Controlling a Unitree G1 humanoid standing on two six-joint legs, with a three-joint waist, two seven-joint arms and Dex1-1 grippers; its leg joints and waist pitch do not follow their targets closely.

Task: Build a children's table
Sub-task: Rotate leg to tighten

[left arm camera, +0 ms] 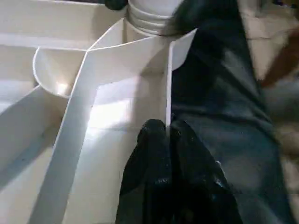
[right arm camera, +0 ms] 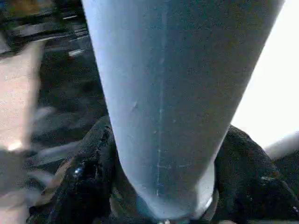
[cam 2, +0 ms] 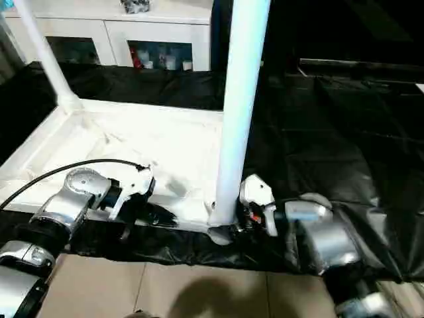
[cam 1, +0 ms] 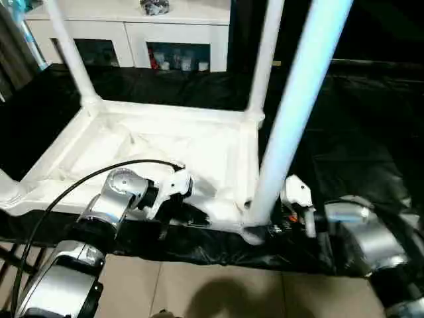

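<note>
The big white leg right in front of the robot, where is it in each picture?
Left eye view: the near leg rises right of centre.
Right eye view: it stands at centre.
Left wrist view: its ringed base sits in the corner socket.
Right wrist view: it rises between the right gripper fingers.
Shared landmark: that socket.

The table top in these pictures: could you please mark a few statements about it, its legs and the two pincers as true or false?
1. The table top lies ribbed side up. True.
2. The left pincer pinches a thin wall of the top. True.
3. The near-right leg lies flat on the black sheet. False: it stands upright at the near-right corner.
4. The right pincer is clear of that leg. False: its fingers flank the leg's base.
5. A white cabinet stands beyond. True.
</note>
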